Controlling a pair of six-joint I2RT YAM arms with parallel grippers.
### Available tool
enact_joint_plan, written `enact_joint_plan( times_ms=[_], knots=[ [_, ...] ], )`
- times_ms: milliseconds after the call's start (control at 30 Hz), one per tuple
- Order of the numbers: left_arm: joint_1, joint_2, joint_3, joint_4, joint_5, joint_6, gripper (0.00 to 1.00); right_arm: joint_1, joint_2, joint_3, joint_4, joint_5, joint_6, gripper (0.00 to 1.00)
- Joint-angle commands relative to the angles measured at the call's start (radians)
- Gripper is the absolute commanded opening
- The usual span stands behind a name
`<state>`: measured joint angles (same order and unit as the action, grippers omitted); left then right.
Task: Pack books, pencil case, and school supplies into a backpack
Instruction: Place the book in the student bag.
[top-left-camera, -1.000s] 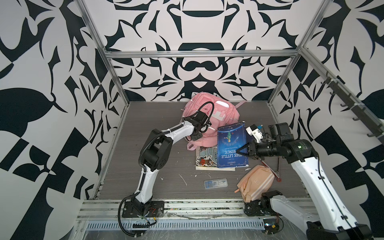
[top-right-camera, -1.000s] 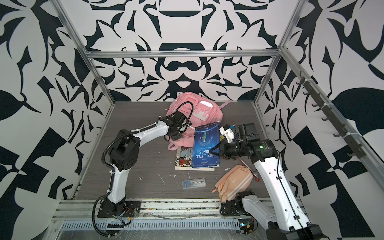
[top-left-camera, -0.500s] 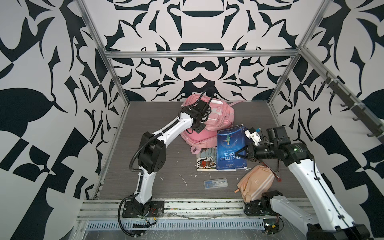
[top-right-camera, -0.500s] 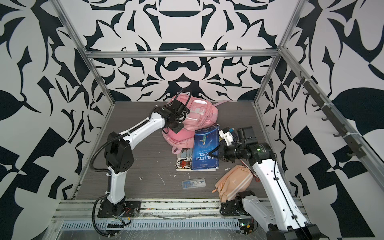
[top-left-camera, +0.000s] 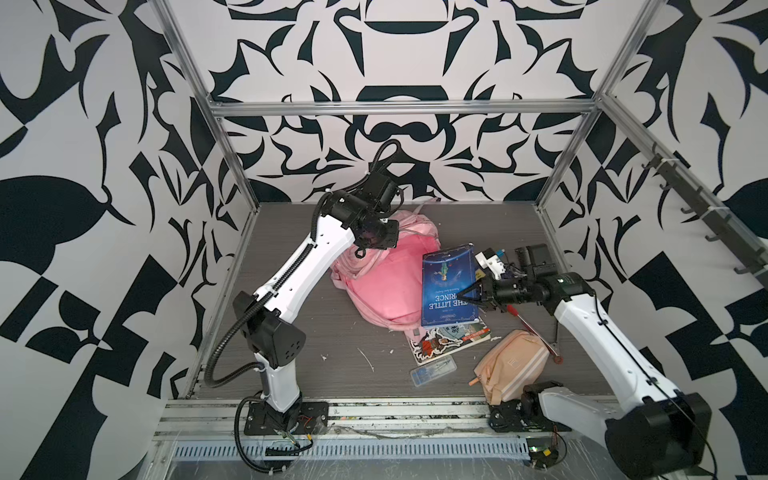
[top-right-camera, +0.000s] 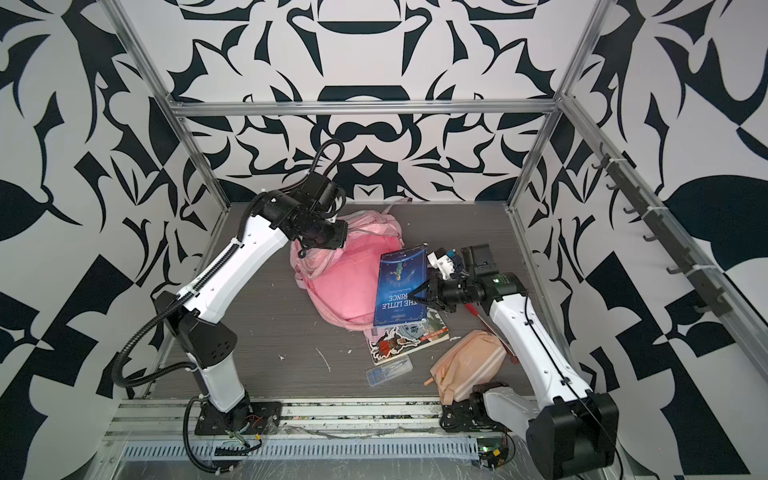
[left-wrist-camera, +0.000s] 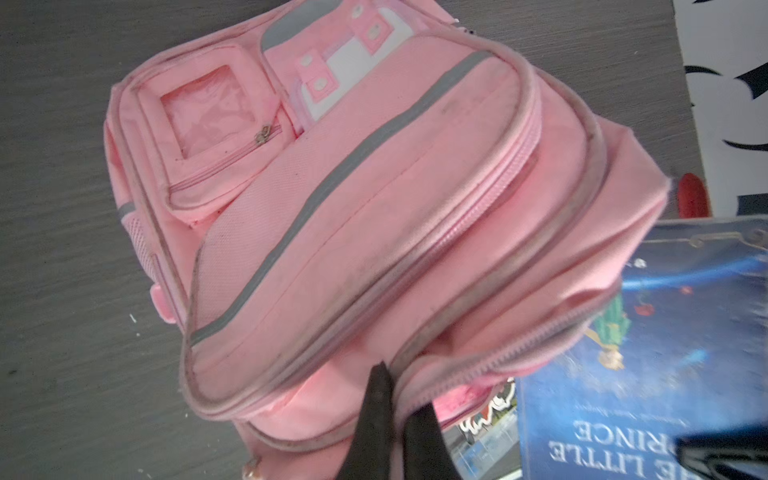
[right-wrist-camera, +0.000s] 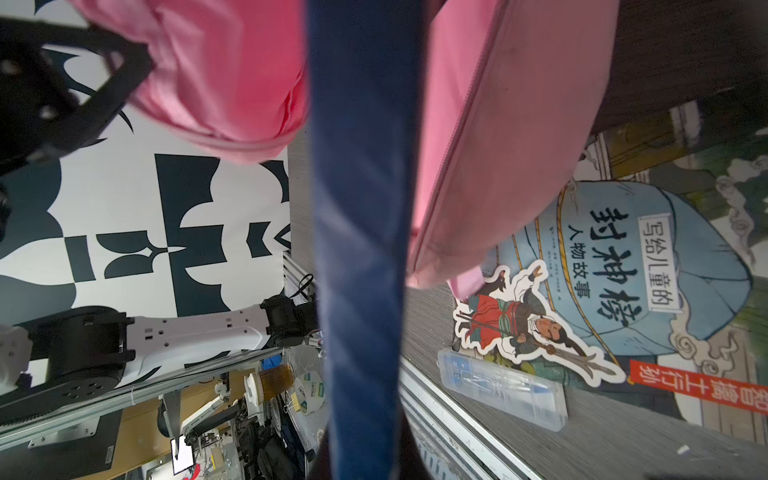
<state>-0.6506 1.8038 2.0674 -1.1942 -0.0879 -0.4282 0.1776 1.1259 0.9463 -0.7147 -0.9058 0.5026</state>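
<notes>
The left arm (top-left-camera: 309, 266) has risen within the last second from a low position at the front of the backpack (top-left-camera: 384, 286) to a raised one over its far end. The left jaws are now shut on the pink rim beside the main zip, as the left wrist view shows. In both top views the fabric hangs lifted from that pinch, so the upper lip appears to stand clear of the body, with a mouth facing the right arm. The right jaws remain clamped on the edge of the blue book (top-left-camera: 446, 286) nearest that arm. The book is held tilted up off the tabletop (top-left-camera: 291, 353), has shifted only slightly, and leans against the backpack. The right wrist view shows it edge-on with pink fabric on both sides, which suggests its leading edge is at or just inside the opening; how deep cannot be told. Assessment: the opening step looks complete and insertion of the first book is in hand. Still unpacked on the tabletop are the illustrated book (top-left-camera: 449, 338), partly under the blue one, the clear plastic box (top-left-camera: 432, 369) just beside it, and the pencil case (top-left-camera: 509, 365) near the right arm's base. A third book is not clearly identifiable. Risk noted: if the rim slips from the pinch, the mouth would likely close against the book.
</notes>
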Motion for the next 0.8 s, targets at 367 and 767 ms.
enact_joint_plan(
  times_ms=[367, 767],
  knots=[
    [-0.007, -0.081, 0.04, 0.035, 0.112, -0.141, 0.0, 0.246, 0.411, 0.092, 0.531, 0.031, 0.161, 0.0],
    [-0.027, -0.101, 0.0, 0.039, 0.124, -0.157, 0.0, 0.299, 0.853, 0.501, 0.529, -0.098, 0.07, 0.0]
  ],
)
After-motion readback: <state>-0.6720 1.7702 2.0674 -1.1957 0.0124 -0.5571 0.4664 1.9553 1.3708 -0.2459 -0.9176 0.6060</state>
